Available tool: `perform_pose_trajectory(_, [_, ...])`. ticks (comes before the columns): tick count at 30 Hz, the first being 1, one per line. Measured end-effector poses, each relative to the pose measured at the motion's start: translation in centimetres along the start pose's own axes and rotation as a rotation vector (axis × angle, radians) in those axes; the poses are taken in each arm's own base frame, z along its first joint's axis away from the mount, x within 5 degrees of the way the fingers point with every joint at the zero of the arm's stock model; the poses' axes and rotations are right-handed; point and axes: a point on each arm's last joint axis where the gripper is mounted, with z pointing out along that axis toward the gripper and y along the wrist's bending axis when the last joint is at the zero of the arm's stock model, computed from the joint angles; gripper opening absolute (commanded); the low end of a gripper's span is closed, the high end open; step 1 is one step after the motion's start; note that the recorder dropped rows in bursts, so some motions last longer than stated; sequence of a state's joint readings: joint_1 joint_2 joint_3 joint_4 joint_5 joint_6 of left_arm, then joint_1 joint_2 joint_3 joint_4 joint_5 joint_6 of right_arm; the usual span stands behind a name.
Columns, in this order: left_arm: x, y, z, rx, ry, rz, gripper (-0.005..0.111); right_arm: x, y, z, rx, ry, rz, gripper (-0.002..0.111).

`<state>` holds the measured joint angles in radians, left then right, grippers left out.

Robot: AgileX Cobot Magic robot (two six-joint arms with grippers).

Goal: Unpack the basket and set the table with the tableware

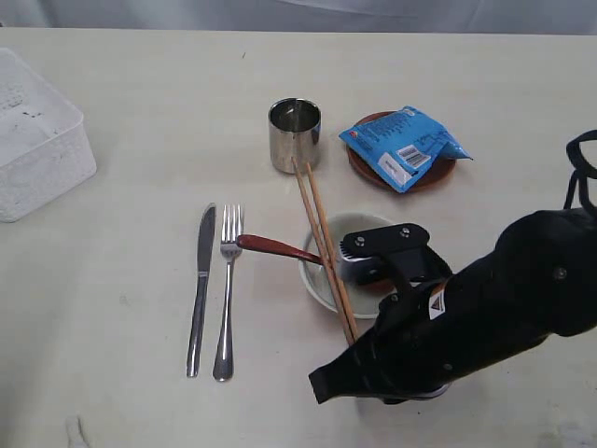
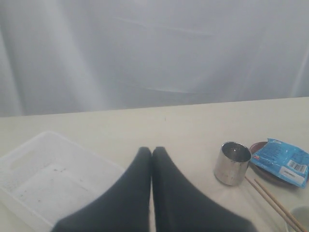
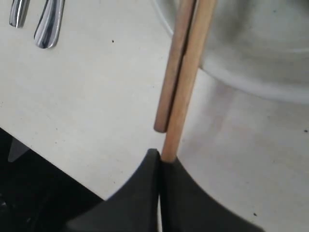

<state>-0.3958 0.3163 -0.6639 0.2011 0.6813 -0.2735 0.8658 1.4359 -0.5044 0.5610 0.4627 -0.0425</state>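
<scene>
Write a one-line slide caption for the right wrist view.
Closed right hand at the end of wooden chopsticks that rest across the bowl rim, knife and fork handles nearby.

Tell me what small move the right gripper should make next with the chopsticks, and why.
Probably a short forward nudge. The right gripper looks shut, its tip against one of the chopsticks, not around it. That stick's near end juts back past its partner's, and both lie across the bowl. A light push would likely even the ends; the basket looks empty.
</scene>
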Motion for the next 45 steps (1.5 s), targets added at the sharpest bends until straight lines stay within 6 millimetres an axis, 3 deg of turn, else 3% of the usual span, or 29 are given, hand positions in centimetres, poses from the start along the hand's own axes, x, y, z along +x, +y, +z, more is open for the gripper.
perform_pose_trajectory(10, [0.0,0.0,0.0,0.000,0.000,0.004,0.000,0.3,-0.1,-0.2,0.008,0.027,-0.028,0.000])
perform_pose_trajectory(16, [0.0,0.0,0.0,0.000,0.000,0.011,0.000,0.9,0.4,-1.9,-0.021,0.025,-0.064,0.000])
perform_pose_trajectory(21, [0.0,0.0,0.0,0.000,0.000,0.011,0.000,1.4,-0.2,-1.1,0.032,0.116,-0.082,0.000])
perform_pose_trajectory(33, [0.0,0.0,0.0,0.000,0.000,0.014,0.000,-0.2,-0.3,-0.5,0.038,-0.043,-0.036,0.000])
perform_pose_trajectory(45, [0.0,0.0,0.0,0.000,0.000,0.019,0.000,-0.5,-0.3,-0.5,0.038,-0.076,-0.037,0.000])
